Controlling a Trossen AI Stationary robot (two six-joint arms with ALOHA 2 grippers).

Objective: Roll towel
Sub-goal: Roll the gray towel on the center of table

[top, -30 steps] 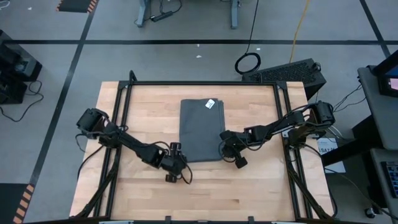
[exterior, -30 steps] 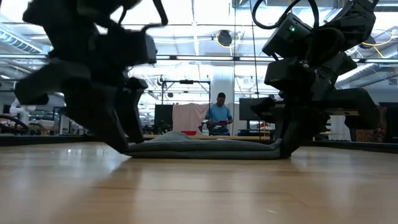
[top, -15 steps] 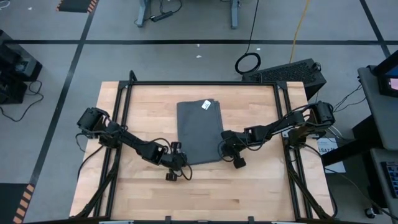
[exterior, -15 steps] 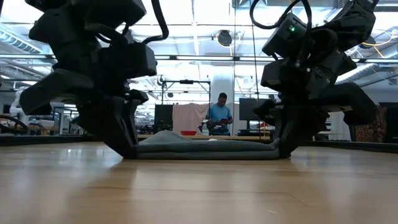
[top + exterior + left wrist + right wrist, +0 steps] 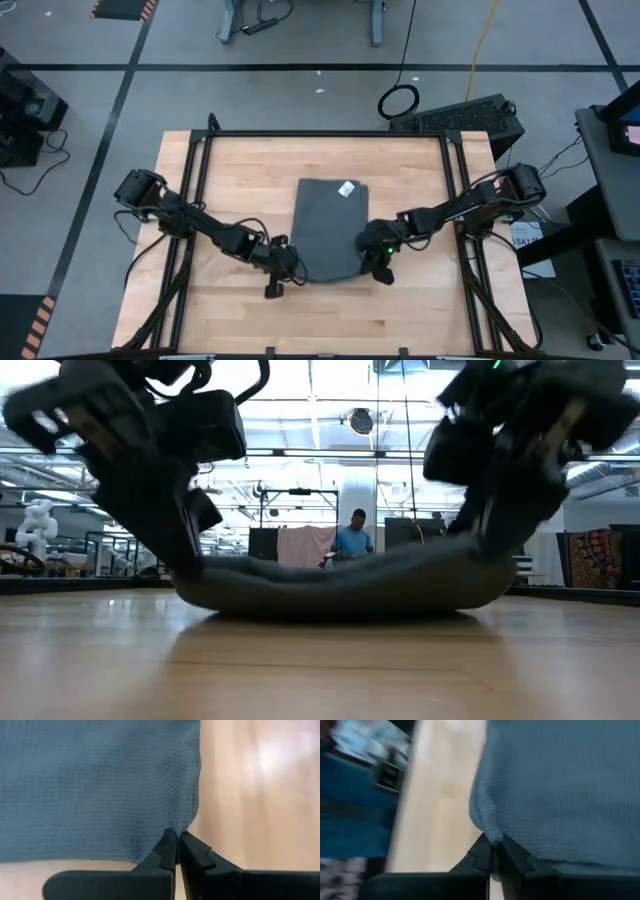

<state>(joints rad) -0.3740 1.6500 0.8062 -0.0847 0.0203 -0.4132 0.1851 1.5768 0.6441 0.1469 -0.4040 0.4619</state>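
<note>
The dark grey towel (image 5: pixel 330 228) lies lengthwise mid-table, its white tag (image 5: pixel 347 188) near the far edge. My left gripper (image 5: pixel 297 275) is shut on the towel's near left corner. My right gripper (image 5: pixel 366 262) is shut on its near right corner. In the low view the near edge (image 5: pixel 340 588) hangs between the two raised corners and sags in the middle down to about the tabletop. The towel's far part rests flat on the wood. My left gripper pinches the towel's near left corner (image 5: pixel 176 831) between its two fingers, coming slanting down from the table's left. That corner is raised off the wood. My right gripper pinches the near right corner (image 5: pixel 491 838) between its two fingers, slanting down from the table's right. The cloth bunches a little at the fingers, and the corner is raised off the table.
Black frame rails (image 5: pixel 192 190) run along the table's left, far and right sides. Bare wood (image 5: pixel 330 320) lies between the towel and the near edge. In the low view a person (image 5: pixel 350 545) stands far off in the room behind.
My left gripper has shut on the towel's near left corner. Both grippers have then moved toward the table's near edge and a little up. The whole towel has slid toward the near edge, and its near edge has come up off the wood, sagging between the grippers.
</note>
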